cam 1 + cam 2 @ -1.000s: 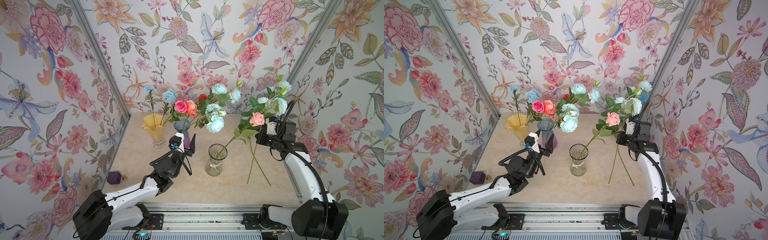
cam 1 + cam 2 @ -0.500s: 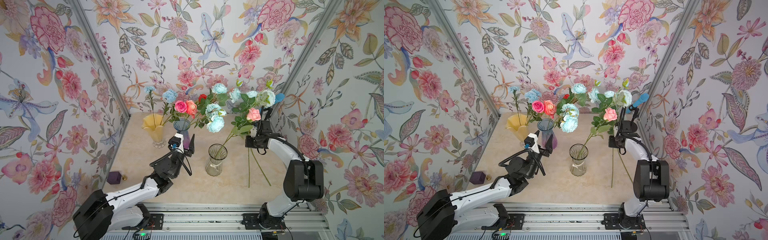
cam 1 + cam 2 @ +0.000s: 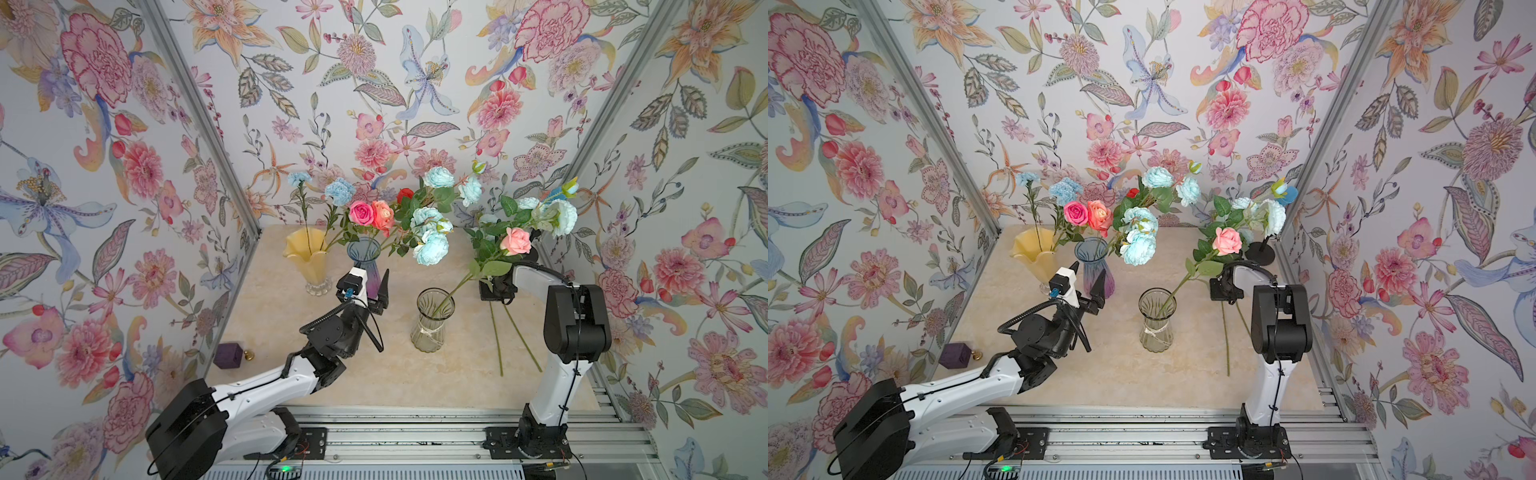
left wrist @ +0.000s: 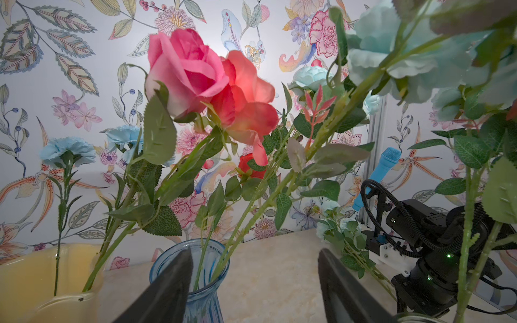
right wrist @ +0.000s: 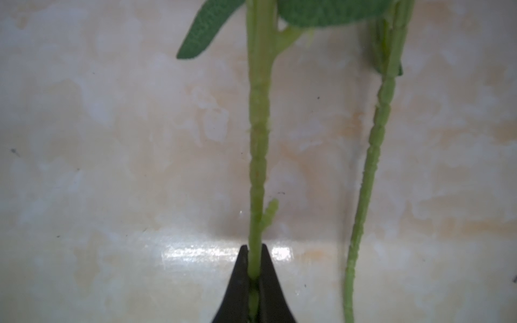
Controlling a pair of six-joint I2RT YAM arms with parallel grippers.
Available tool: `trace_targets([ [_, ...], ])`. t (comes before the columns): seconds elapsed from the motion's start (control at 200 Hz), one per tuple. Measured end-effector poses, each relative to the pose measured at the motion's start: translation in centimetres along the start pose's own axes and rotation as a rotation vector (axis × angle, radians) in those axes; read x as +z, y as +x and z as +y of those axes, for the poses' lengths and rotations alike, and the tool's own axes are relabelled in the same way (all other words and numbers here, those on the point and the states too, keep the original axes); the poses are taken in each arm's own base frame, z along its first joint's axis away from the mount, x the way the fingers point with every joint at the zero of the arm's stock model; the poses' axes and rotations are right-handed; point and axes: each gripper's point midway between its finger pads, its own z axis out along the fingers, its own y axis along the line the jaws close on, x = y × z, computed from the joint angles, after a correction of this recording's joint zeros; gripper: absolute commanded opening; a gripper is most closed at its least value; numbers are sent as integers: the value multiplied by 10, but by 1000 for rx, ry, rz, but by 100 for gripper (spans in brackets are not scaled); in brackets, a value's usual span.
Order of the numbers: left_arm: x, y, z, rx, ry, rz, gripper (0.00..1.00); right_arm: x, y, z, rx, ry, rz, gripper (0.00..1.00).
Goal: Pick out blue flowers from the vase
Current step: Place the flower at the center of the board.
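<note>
My right gripper (image 5: pixel 253 247) is shut on the green stem (image 5: pixel 258 139) of an aqua blue flowers spray (image 3: pixel 561 216), low over the table at the right (image 3: pixel 494 286). A second stem (image 5: pixel 372 156) runs beside it, outside the jaws. More aqua blooms (image 3: pixel 432 245) stand in the blue glass vase (image 3: pixel 363 253) with pink, orange and red roses. Sky-blue carnations (image 3: pixel 340 192) rise from the yellow vase (image 3: pixel 307 257). My left gripper (image 4: pixel 254 251) is open and holds nothing, just in front of the blue vase (image 4: pixel 195 279) in the left wrist view and in a top view (image 3: pixel 1086 276).
A clear glass vase (image 3: pixel 430 320) at the centre holds a pink rose (image 3: pixel 515 241) leaning right. A blue microphone (image 3: pixel 1285 193) on a black stand sits in the back right corner. A purple box (image 3: pixel 230 355) lies by the left wall. Floral walls close in three sides.
My right gripper has moved left and lower with the stem, and its elbow has folded up in front. The left arm has not moved.
</note>
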Motion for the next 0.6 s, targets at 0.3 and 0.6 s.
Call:
trace_targets([
  [0.3, 0, 0, 0, 1, 1, 1, 73, 9, -7, -13, 5, 62, 9, 15],
  [0.6, -1, 3, 0, 3, 1, 5, 73, 9, -9, -19, 0, 96, 4, 22],
])
